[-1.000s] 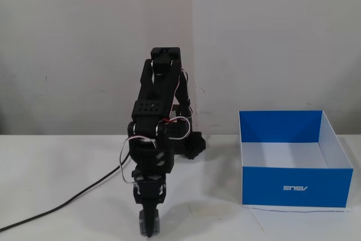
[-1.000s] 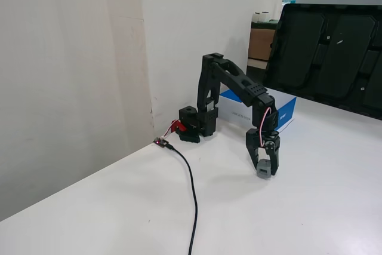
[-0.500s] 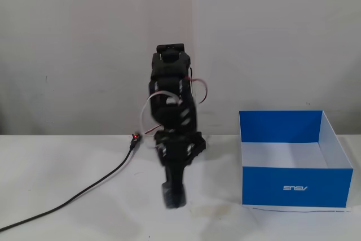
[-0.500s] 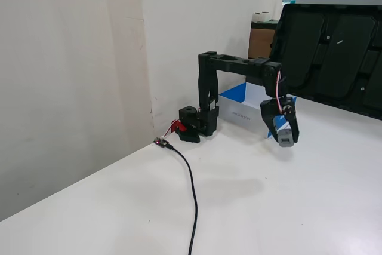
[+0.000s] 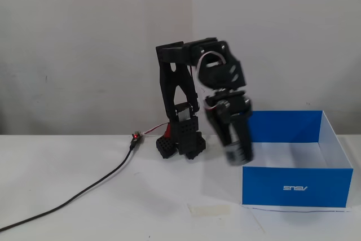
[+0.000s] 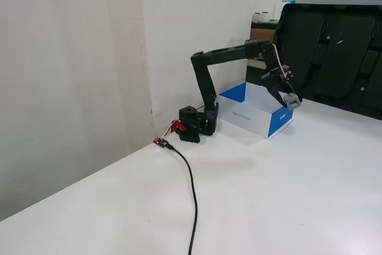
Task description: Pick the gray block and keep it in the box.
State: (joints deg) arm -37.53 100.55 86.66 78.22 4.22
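Observation:
The gray block (image 5: 232, 154) is held in my gripper (image 5: 237, 152), which points down and looks slightly blurred. In a fixed view it hangs just above the near-left corner of the box (image 5: 296, 187), a large blue box with a white interior and a small white logo on its front. In another fixed view the gray block (image 6: 292, 100) sits between the fingertips of my gripper (image 6: 290, 99), above the box (image 6: 248, 113) at its right end. The block is clear of the box floor.
The arm's black base (image 5: 183, 139) stands on the white table left of the box. A black cable (image 5: 84, 193) runs from it toward the front left. A strip of tape (image 5: 208, 210) lies before the box. A large black case (image 6: 340, 58) stands behind the table.

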